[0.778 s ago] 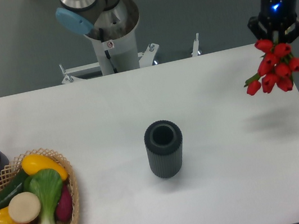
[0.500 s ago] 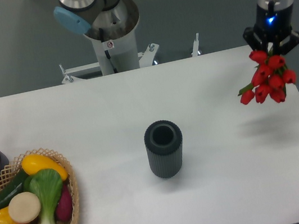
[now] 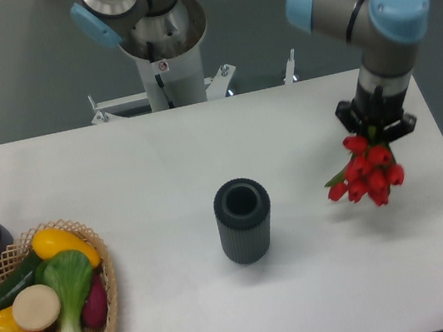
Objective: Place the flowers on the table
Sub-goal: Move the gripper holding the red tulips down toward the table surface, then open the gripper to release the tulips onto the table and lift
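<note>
1. Our jaws were clamped on the red tulips [image 3: 364,178], the gripper [image 3: 376,127] holding the bunch over the white table [image 3: 145,161], right of the dark ribbed vase [image 3: 244,220].
2. We judged the step a lowering: come down until the buds rest flat, then release.
3. The wicker basket [image 3: 107,294] of vegetables sat well apart at the left.

One fixed camera looks steeply down across the table [image 3: 160,150] toward the arm's base, seemingly from its front edge.

Bare table [image 3: 440,266] beside vase [image 3: 244,220]
</note>
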